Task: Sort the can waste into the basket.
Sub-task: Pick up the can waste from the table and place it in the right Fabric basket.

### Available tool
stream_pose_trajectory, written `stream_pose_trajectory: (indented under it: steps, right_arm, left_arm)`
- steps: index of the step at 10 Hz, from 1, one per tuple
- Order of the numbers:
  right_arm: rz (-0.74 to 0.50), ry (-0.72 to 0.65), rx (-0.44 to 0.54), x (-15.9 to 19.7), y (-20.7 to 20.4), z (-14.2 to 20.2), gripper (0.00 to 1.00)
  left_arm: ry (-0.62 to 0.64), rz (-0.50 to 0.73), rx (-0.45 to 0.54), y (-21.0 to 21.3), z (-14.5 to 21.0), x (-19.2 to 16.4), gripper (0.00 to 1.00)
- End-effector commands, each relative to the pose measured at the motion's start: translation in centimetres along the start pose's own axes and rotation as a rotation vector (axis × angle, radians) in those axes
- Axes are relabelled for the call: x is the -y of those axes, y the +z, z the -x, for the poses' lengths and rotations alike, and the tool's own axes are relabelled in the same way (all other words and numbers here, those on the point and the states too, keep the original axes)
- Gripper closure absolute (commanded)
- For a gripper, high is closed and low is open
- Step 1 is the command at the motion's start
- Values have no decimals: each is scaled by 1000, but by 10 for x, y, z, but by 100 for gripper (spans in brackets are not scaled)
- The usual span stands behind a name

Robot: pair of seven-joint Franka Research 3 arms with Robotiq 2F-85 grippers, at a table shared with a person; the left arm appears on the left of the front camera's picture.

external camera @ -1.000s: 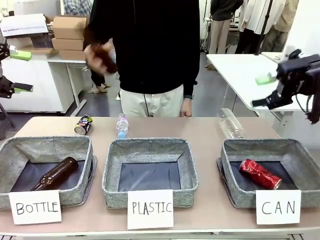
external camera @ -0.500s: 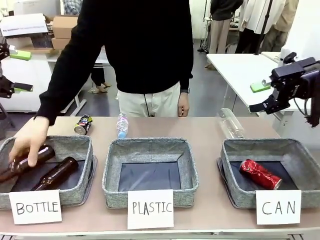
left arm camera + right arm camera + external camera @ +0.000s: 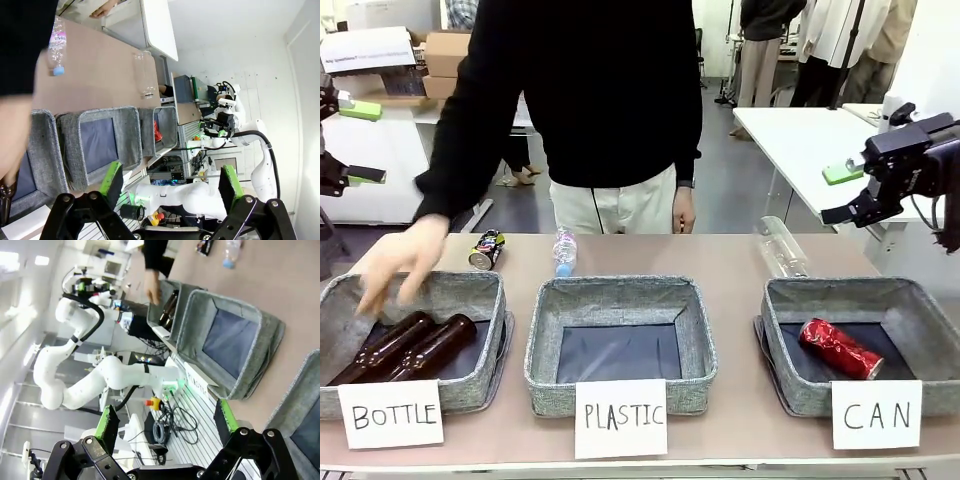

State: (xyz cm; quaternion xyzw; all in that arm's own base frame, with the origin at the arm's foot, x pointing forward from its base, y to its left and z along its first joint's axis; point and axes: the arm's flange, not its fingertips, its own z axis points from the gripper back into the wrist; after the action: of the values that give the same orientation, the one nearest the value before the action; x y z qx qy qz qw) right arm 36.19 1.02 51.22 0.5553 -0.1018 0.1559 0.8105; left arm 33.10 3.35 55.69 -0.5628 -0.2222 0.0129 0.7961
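Reads "CAN" on sign (image 3: 876, 413) of lower-right basket (image 3: 840, 290); holds red can (image 3: 840, 348), axis upper left to lower right. Shows left tool (image 3: 170, 175) and right tool (image 3: 165, 415) spread.

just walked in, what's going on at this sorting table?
A person's hand is over the BOTTLE basket, where two brown bottles lie. The red can lies in the CAN basket. The black can is on the table behind the BOTTLE basket, not yet sorted. The left gripper and right gripper are open, hold nothing and are raised at the sides.
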Motion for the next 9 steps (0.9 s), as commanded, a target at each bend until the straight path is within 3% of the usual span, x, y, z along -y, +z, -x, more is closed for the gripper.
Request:
stream_pose_trajectory:
  steps: [1,6,7,9]
  right_arm:
    - [0,-6,-12,-2,4,-3,0]
    - [0,-6,-12,-2,4,-3,0]
    - [0,-6,-12,-2,4,-3,0]
    - [0,-6,-12,-2,4,-3,0]
  left_arm:
    - [-21,22,5,-2,0,0,0]
    - [0,0,0,0,0,0,0]
    - [-148,-208,-15,-17,10,18,0]
    - [-270,-624,-229,-90,-55,28,0]
